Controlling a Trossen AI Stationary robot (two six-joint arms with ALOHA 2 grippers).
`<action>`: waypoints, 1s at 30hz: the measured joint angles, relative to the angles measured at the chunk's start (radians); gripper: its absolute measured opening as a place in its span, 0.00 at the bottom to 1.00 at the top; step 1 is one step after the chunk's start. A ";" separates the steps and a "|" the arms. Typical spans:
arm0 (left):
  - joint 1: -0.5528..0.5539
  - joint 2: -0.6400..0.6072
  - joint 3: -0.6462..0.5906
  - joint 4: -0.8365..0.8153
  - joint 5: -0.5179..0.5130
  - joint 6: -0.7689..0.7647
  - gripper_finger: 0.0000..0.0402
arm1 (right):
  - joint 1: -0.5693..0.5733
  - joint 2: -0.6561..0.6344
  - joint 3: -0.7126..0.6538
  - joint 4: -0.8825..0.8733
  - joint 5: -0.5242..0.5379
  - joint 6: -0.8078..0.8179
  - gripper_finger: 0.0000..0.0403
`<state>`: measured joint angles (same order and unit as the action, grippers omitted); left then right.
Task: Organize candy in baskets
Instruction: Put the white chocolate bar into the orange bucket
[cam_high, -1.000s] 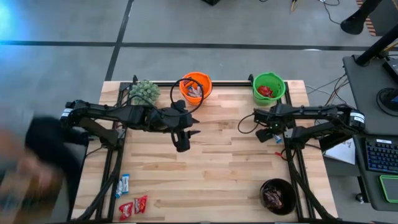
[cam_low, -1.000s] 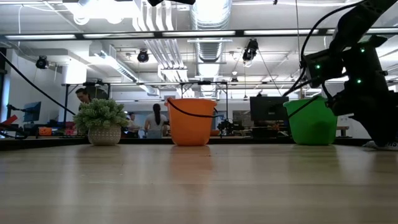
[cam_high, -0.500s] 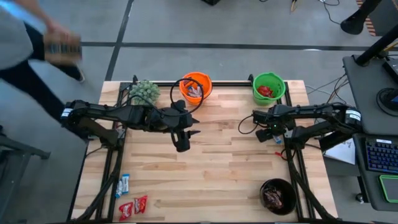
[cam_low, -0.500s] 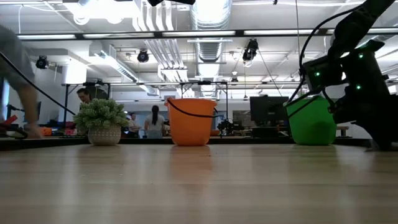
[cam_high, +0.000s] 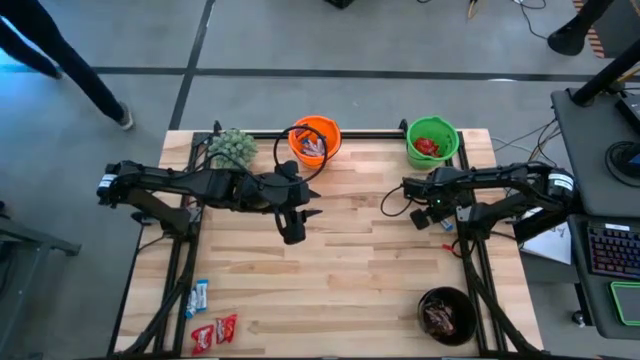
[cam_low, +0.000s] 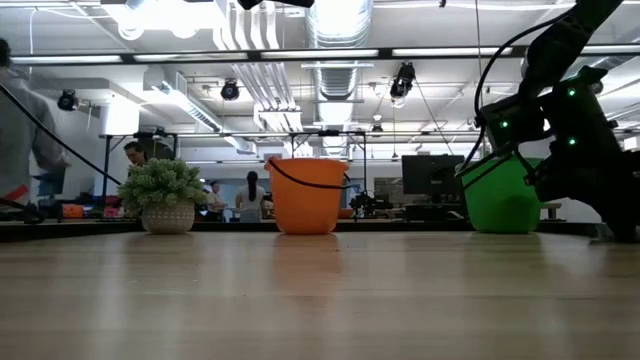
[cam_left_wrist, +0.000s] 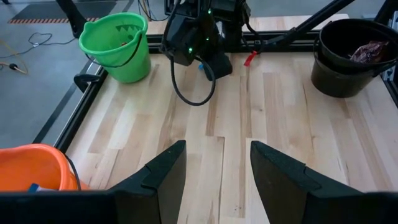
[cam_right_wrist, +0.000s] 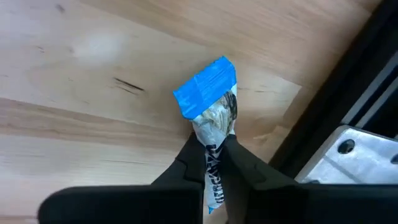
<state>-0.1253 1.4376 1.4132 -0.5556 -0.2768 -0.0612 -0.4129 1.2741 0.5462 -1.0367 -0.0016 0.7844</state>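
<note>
Right claw (cam_right_wrist: 212, 163) is clamped on a blue-and-white candy bar (cam_right_wrist: 210, 99), fingers pinched tight around its lower end, the blue tip sticking out over the wood right by the black frame rail at the table (cam_high: 340, 280) edge. In the high view the right claw (cam_high: 418, 203) sits near the table's right side, just in front of the green basket (cam_high: 432, 141), which has red candy inside. Left claw (cam_left_wrist: 212, 171) is spread fairly wide with nothing between the fingers, hovering over bare wood; high view puts the left claw (cam_high: 292, 228) around table centre-left, just in front of the orange basket (cam_high: 315, 139). Orange basket holds a few candy bars, some blue-white. Black basket (cam_high: 446, 315) is at the near right corner with dark brown candy in it. Loose candy at the near left corner: two blue-and-white bars (cam_high: 199, 296) and two red bars (cam_high: 214, 333) just beside each other, well apart from both claws. A fuzzy green plant (cam_high: 231, 148) stands by the far left edge, beside the orange basket. Low view shows plant (cam_low: 163, 195), orange basket (cam_low: 307, 195) and green basket (cam_low: 500, 194) in a row at the far edge, right arm dark in front of the green one. A person's legs (cam_high: 62, 55) on the floor beyond the far left corner.
</note>
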 joint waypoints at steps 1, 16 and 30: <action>0.000 0.000 0.000 -0.001 0.000 0.000 0.40 | 0.000 -0.006 0.001 -0.009 0.000 0.000 0.04; 0.000 -0.001 0.000 -0.061 -0.001 0.025 0.40 | 0.000 -0.254 0.177 -0.158 -0.001 0.000 0.03; 0.010 -0.007 0.000 -0.176 -0.079 0.022 0.40 | -0.073 -0.286 0.480 -0.169 0.144 -0.162 0.03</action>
<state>-0.1158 1.4303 1.4132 -0.7320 -0.3556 -0.0391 -0.4856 0.9882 1.0258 -1.2062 0.1420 0.6226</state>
